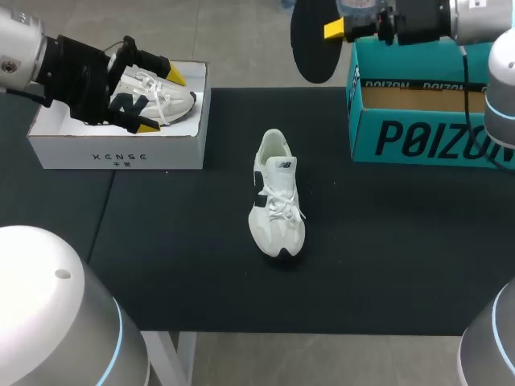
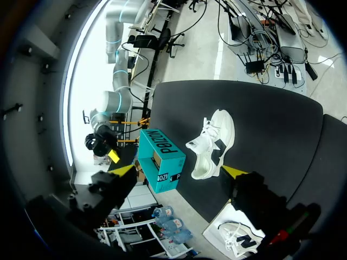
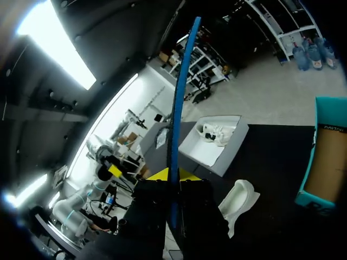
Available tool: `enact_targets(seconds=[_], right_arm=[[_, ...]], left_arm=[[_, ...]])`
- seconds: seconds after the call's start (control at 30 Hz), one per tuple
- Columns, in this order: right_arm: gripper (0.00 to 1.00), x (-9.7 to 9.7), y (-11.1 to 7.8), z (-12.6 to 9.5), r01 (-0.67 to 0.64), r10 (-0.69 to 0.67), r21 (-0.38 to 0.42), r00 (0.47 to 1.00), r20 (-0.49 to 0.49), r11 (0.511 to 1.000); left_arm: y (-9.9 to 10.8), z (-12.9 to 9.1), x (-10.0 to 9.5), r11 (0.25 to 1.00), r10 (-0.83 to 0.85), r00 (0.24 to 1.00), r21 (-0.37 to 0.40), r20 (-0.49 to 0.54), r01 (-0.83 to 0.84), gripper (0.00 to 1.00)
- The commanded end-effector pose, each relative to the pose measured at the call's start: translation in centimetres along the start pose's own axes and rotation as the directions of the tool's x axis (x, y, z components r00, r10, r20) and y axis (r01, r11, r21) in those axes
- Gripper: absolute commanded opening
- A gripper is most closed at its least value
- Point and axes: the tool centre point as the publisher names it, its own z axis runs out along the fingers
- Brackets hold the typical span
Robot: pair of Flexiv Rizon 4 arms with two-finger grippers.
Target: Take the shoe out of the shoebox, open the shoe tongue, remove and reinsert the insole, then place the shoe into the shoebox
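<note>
A white shoe (image 1: 278, 197) with a dark side mark lies on the black table, toe toward the front; it also shows in the wrist views (image 2: 214, 143) (image 3: 238, 197). My right gripper (image 1: 342, 30) is raised at the back right, shut on a dark oval insole (image 1: 314, 40). The right wrist view has the insole (image 3: 179, 108) edge-on, a thin blue strip between the fingers of that gripper (image 3: 171, 176). My left gripper (image 1: 160, 101) (image 2: 179, 170) hangs open over the white shoebox (image 1: 117, 145), holding nothing. A second white shoe (image 1: 153, 96) lies in that box.
A teal shoebox (image 1: 426, 121) stands open at the back right, also visible from both wrists (image 2: 161, 160) (image 3: 325, 162). The white shoebox (image 3: 214, 138) (image 2: 217, 230) sits at the back left. Black tabletop surrounds the middle shoe.
</note>
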Motion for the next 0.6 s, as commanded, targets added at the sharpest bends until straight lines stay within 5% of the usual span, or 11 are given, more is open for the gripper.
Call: enact_targets(seconds=[0.03,0.27,0.6], right_arm=[[0.00,-1.8,-1.6,1.5,-0.034,0.035,-0.015,0.997,0.072,0.999],[0.00,-5.2,-3.9,4.3,-0.041,0.042,-0.014,0.992,0.121,0.999],[0.00,-7.5,-5.9,8.9,-0.095,0.100,-0.055,0.990,0.099,0.994]], left_arm=[[0.0,0.0,0.0,1.000,0.001,1.000,-0.001,-0.003,-0.001,1.00],[0.0,0.0,0.0,1.000,0.001,1.000,-0.001,-0.003,-0.001,1.00],[0.0,0.0,0.0,1.000,0.001,1.000,-0.001,-0.003,-0.001,1.00]])
